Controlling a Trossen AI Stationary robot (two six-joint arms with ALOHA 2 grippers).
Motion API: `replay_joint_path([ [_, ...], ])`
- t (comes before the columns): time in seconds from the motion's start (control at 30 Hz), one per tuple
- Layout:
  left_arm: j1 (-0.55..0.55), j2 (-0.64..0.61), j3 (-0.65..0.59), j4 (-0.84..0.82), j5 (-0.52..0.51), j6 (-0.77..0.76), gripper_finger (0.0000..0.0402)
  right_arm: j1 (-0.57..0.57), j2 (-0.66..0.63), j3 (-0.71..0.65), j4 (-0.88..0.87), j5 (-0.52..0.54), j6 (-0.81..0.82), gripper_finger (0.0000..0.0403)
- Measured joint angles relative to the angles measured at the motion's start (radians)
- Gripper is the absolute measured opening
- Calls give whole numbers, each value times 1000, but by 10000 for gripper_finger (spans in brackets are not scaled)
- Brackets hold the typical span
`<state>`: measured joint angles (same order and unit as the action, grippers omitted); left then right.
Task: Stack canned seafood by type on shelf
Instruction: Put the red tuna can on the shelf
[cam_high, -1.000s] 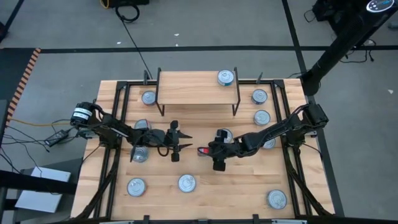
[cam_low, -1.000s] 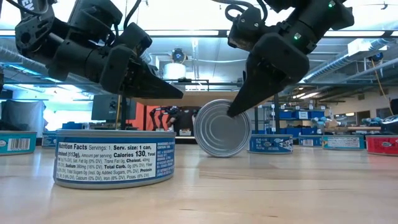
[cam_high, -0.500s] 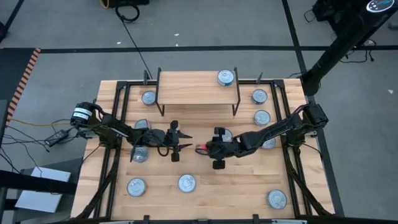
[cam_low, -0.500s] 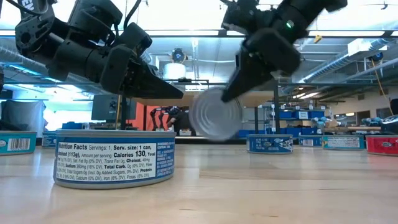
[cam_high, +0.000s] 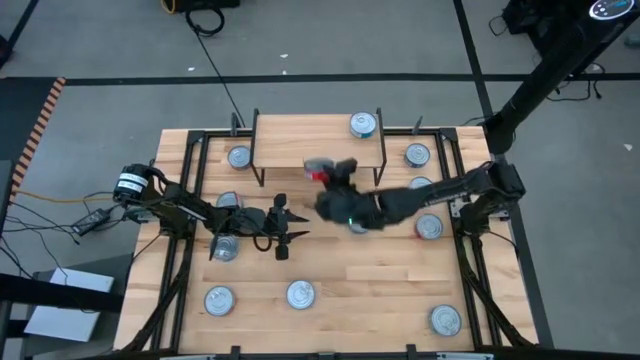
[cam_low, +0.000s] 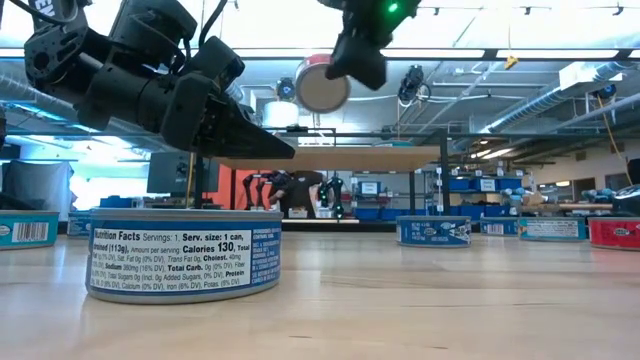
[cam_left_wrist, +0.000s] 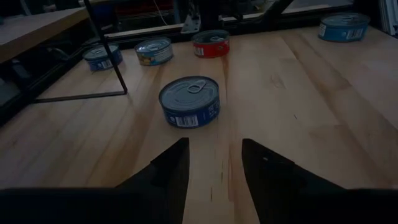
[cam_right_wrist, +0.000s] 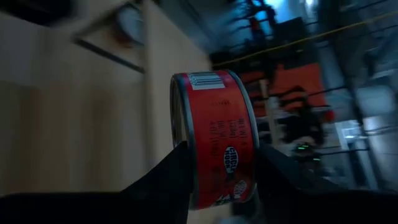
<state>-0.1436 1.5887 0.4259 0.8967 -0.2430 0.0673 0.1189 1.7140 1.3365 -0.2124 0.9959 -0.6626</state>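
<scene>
R gripper (cam_high: 322, 172) clamped on red tin (cam_right_wrist: 214, 140), held above shelf (cam_high: 300, 150) front edge, 12 o'clock of table centre. L gripper (cam_left_wrist: 214, 163) fingers apart, idle.

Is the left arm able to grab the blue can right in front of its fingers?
Probably yes. The left gripper is open and hangs above the table, and the blue can lies just ahead on bare wood with nothing between. The right gripper is up by the shelf, holding a red can.
</scene>
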Motion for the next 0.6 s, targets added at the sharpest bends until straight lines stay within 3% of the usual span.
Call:
replay_joint_path([
  [0.27, 0, 0, 0, 0, 6, 0, 151, -224, 3, 0, 179, -164, -236, 144],
  [0.6, 0, 0, 0, 3, 8, 5, 151, -397, 16, 0, 201, -414, -254, 144],
])
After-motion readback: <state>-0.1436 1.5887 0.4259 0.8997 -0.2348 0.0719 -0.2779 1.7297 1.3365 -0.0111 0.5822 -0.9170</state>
